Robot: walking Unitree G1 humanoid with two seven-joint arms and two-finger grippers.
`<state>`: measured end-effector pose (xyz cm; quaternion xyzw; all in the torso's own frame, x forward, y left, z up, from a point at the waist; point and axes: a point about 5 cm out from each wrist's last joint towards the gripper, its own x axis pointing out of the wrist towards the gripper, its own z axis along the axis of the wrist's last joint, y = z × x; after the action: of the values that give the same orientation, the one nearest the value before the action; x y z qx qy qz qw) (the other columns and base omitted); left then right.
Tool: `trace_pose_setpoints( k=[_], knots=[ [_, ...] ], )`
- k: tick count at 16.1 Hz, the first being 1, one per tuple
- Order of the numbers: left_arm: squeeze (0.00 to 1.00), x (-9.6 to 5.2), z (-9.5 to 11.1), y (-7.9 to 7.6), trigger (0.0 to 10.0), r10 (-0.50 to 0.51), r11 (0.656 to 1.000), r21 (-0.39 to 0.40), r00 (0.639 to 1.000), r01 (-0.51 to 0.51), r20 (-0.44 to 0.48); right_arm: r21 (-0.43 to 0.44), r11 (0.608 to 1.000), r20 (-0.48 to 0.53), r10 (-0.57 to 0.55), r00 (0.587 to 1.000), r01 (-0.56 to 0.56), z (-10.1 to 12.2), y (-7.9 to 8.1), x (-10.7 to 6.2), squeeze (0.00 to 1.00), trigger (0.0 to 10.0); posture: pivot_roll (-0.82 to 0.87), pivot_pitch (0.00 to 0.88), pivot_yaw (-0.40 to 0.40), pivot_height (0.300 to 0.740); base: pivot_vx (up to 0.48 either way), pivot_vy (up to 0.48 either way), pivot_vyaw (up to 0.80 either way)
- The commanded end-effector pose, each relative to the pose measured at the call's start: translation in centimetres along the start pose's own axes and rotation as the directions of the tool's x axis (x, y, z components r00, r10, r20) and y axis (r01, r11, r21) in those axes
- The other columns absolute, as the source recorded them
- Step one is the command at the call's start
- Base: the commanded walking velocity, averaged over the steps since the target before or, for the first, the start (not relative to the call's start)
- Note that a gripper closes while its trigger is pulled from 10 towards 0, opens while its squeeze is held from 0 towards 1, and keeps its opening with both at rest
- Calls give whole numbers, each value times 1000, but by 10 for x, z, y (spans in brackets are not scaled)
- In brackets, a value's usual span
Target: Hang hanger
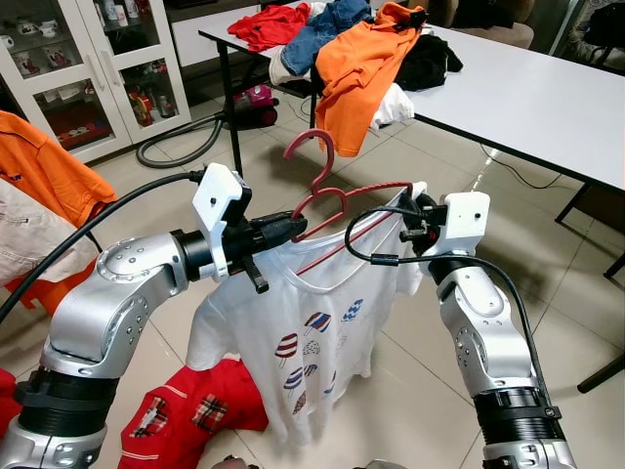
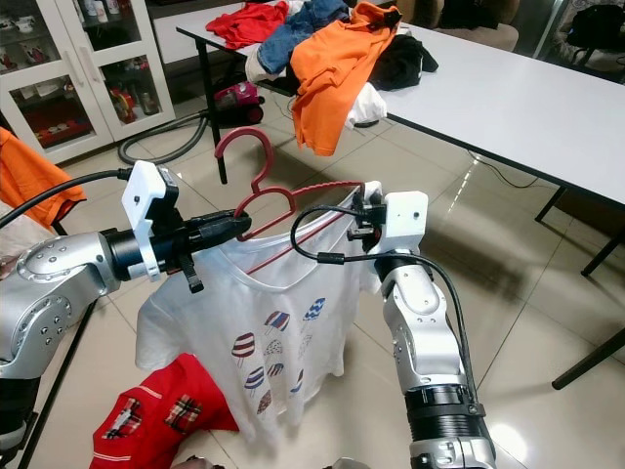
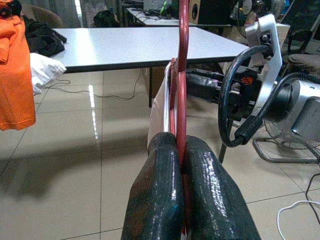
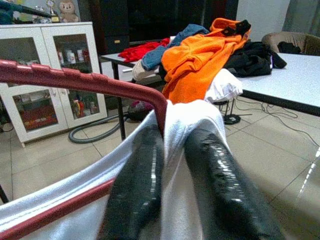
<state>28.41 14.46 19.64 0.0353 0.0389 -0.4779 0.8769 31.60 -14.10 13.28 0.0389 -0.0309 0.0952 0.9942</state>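
One red hanger (image 1: 327, 200) sits at the centre of the left eye view, held in the air between the two arms, its hook curving up toward the upper middle of the frame. A white T-shirt (image 1: 312, 332) printed with small striped shapes hangs on it and drapes down toward the lower centre.

The left gripper (image 1: 293, 227), reaching in from the left of the frame, has its black fingers (image 3: 160, 195) pressed together on the hanger's red wire near the base of the hook; in the left wrist view the wire runs straight up from between the two fingers. The right gripper (image 1: 415, 210), at centre right, pinches the far shoulder end of the hanger together with the shirt's fabric; the right wrist view shows white cloth bunched between its fingers (image 4: 225, 180) and the red corner of the hanger just above them.

Below the shirt, at the lower left of the frame, a red garment (image 1: 186, 415) lies on the tiled floor (image 1: 410, 401). Across the top of the frame stands a white table (image 1: 527, 98), with an orange shirt (image 1: 356, 73) draped over its edge beside a heap of other clothes. A glass-door cabinet (image 1: 88, 68) occupies the upper left corner.
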Motion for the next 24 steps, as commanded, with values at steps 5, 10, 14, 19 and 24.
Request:
trace_pose_setpoints(
  k=[5, 10, 14, 19, 24],
  knots=[
    [0, -1, 13, 3, 0, 10, 999, 44, 1000, -11, 29, -8, 1000, 15, -25, 1000, 25, 1, -1, 1, 0, 627, -82, 0, 5, 740, 0, 0, 0],
    [0, -1, 11, 2, 0, 6, 999, 46, 1000, -7, 25, -44, 997, 11, -62, 998, 62, 0, -2, -1, 0, 353, -84, 0, 4, 740, 0, 0, 0],
    [0, 0, 5, 4, 0, 33, 995, 91, 999, -30, -33, -90, 991, 75, -89, 993, 95, 10, -1, -4, 0, 0, -86, 0, 5, 740, 0, 0, 0],
    [0, 1, 3, 2, 0, 6, 993, 121, 998, 1, -62, -64, 995, 88, -72, 993, 78, 21, 4, -1, 0, 0, -92, 0, 7, 740, 0, 0, 0],
    [0, 7, 6, -8, 0, -57, 993, 106, 998, 60, -31, -62, 995, -20, 81, 996, -82, 11, 23, 3, 0, 0, -90, 0, 2, 740, 0, 0, 0]
  ],
)
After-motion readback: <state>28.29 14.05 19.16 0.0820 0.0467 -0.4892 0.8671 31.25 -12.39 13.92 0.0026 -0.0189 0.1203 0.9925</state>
